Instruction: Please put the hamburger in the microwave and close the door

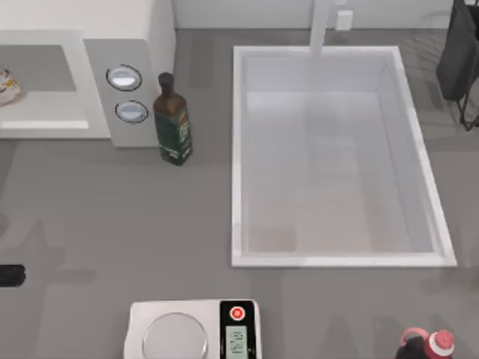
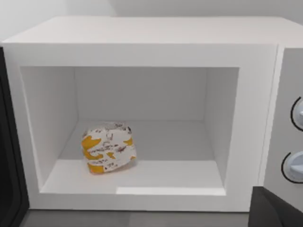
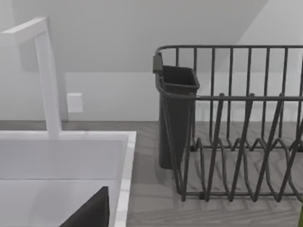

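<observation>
The microwave [image 2: 142,35] stands with its white cavity exposed at the table's back left, its grey panel [image 1: 101,86] carrying two round dials. The hamburger [image 2: 108,147], a small lump in white-and-orange wrapping, lies on the cavity floor towards the left wall; it also peeks in as the hamburger [image 1: 7,86] at the top view's left edge. The door [image 2: 7,156] is swung open, showing as a dark strip beside the cavity. A dark corner of my left gripper [image 2: 277,210] sits in front of the microwave, apart from the hamburger. My right gripper [image 3: 90,213] hovers by the sink's far right.
A dark oil bottle [image 1: 173,120] stands just right of the microwave. The large white sink [image 1: 238,149] with its faucet [image 1: 320,26] fills the middle. A black dish rack [image 3: 236,142] stands back right, a white scale [image 1: 138,318] at the front, a red-capped bottle [image 1: 428,345] front right.
</observation>
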### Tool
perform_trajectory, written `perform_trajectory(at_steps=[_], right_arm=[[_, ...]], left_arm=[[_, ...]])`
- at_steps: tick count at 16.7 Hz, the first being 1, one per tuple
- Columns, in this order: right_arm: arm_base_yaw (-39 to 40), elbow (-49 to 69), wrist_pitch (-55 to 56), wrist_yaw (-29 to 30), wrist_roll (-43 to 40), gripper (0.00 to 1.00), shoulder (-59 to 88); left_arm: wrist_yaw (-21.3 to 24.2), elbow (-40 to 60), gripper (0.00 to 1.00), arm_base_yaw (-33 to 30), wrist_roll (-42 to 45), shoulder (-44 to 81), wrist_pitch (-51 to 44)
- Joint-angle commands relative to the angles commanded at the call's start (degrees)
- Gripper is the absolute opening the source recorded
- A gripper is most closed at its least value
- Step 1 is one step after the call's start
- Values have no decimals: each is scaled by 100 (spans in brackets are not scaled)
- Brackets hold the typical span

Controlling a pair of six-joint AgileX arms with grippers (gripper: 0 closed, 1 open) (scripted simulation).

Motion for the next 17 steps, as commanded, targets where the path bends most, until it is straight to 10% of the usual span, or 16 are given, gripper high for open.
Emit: perform_trajectory(at_steps=[17], right_arm=[[0,0,0,0,0,100,0]], left_arm=[[909,115,0,854,17,982,885]])
